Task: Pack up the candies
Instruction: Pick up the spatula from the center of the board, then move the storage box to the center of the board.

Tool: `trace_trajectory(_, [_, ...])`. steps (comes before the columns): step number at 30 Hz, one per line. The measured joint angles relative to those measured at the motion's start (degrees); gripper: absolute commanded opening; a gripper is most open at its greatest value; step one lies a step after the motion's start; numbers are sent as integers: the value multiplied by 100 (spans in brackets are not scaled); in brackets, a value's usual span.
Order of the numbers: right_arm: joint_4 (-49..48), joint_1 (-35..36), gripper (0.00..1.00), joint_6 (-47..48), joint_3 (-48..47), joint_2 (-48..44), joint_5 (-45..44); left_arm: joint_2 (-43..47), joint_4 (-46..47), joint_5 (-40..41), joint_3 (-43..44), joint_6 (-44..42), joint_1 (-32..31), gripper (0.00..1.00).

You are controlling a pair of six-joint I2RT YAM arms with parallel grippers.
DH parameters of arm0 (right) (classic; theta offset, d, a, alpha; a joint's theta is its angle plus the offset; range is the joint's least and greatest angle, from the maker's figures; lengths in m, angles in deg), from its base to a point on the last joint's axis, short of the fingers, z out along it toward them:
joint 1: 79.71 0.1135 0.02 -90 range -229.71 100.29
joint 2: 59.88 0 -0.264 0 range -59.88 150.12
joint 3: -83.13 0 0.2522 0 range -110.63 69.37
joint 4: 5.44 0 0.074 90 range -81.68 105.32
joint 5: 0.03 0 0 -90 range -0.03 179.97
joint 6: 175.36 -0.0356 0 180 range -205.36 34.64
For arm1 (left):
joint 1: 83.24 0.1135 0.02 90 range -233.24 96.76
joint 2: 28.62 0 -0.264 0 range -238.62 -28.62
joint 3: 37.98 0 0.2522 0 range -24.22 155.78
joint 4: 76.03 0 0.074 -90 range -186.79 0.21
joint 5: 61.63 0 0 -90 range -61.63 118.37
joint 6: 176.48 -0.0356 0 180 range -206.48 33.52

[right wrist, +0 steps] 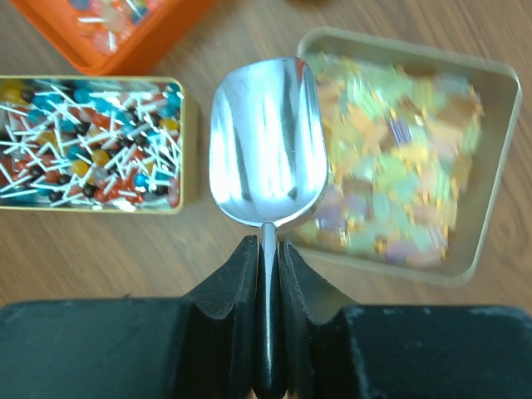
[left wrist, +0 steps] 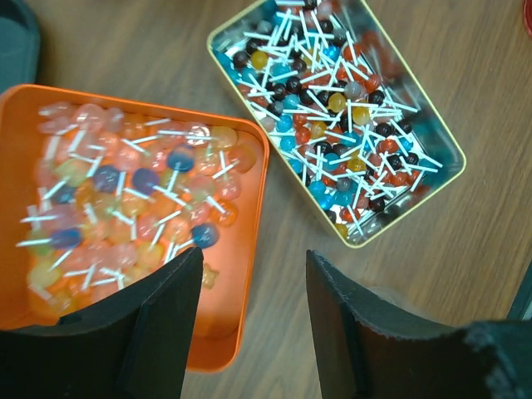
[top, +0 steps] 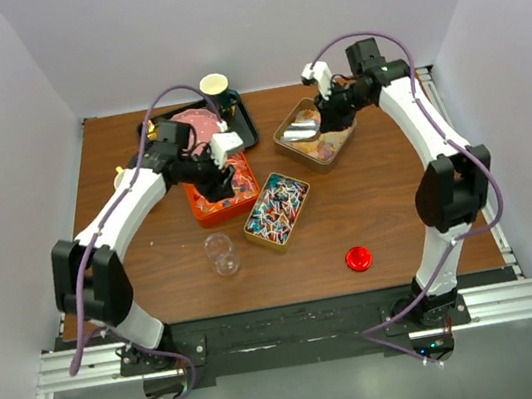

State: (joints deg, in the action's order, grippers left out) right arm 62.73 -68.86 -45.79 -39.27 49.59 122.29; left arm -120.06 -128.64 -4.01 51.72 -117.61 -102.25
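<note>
While the clear jar (top: pixel 221 254) is sitting apparently empty, packing is looking barely begun: candies (top: pixel 276 208) are lying in gold tin (right wrist: pixel 187 145), orange tray (left wrist: pixel 241 274), tan tin (right wrist: pixel 499 166). Left pincer (left wrist: pixel 252 274) is hovering half open, empty, over the orange tray; farthest, right pincer (right wrist: pixel 268 243) is clamping an empty scoop (right wrist: pixel 266 141) over the tan tin's edge.

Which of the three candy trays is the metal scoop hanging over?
The tan tray of pale candies at the far right; the scoop hangs over one edge. The orange tray and the lollipop tin sit close together.
</note>
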Motion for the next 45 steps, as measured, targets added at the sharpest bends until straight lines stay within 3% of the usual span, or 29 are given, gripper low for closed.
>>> trace_trajectory(4, [-304,107,0,-341,616,-553,-160,-643,20,50,177,42,-151,55])
trace_trajectory(9, [-330,369,0,-352,706,-809,-136,-1086,83,348,525,282,-199,54])
trace_trajectory(13, [-175,527,0,-24,280,-612,-289,-857,199,516,546,612,238,49])
trace_trajectory(19, [496,951,0,1032,-890,103,-621,122,227,678,-127,380,929,57])
trace_trajectory(23, [1228,1141,0,1845,-1095,369,-791,323,96,452,-284,138,603,55])
trace_trajectory(28, [1495,1113,0,2221,-769,302,-1163,-391,240,409,-13,234,-155,55])
trace_trajectory(36, [1193,719,0,1735,197,-278,-1558,-1720,708,686,452,675,-765,54])
trace_trajectory(45, [872,592,0,1226,1137,-1357,-1847,-1923,1252,942,533,691,-1038,36])
